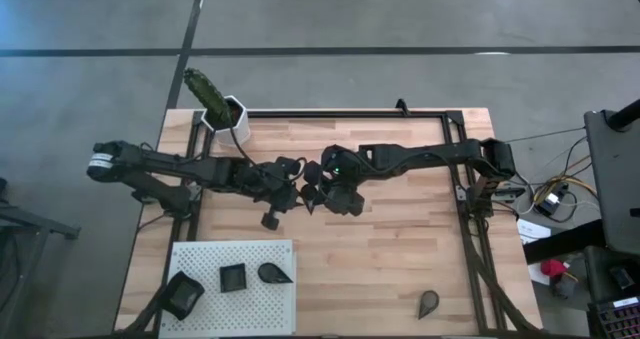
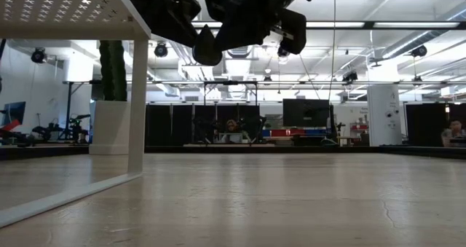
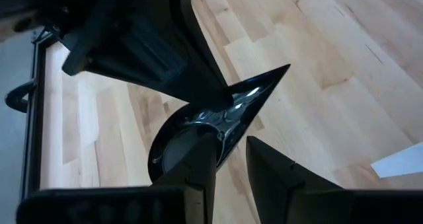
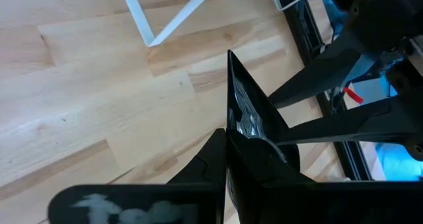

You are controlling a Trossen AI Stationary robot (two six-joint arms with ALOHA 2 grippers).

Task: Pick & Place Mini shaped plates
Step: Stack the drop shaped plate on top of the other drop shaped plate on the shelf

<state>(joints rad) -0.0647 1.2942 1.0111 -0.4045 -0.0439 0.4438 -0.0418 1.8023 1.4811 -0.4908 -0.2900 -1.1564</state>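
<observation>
A dark, glossy teardrop-shaped mini plate [image 3: 231, 112] hangs above the middle of the table [image 1: 400, 239], where both arms meet. My right gripper [image 4: 228, 141] is shut on it. My left gripper [image 3: 231, 148] faces it from the table's left, open. The plate's rounded end [image 3: 173, 141] sits right at its fingertips, and the gap between the tips lies under the plate's rim. In the high view the two grippers [image 1: 290, 189] [image 1: 314, 193] stand tip to tip. In the low view the plate [image 2: 207, 49] hangs well above the tabletop. My right gripper pinches the plate's rim [image 4: 230, 128] between its two fingers, on one long side between the rounded end and the point. The plate is tilted, its point [image 4: 229, 53] sticking out beyond the fingers, clear of the table. My left gripper's fingers [image 3: 198, 168] overlap the rounded end; whether they touch it I cannot tell.
A white perforated board [image 1: 250, 309] stands on legs at the near left and carries three dark mini plates [image 1: 183, 294] [image 1: 233, 277] [image 1: 275, 273]. Another teardrop plate [image 1: 429, 302] lies on the table near the front right. A white pot with a cactus [image 1: 225, 114] stands at the far left.
</observation>
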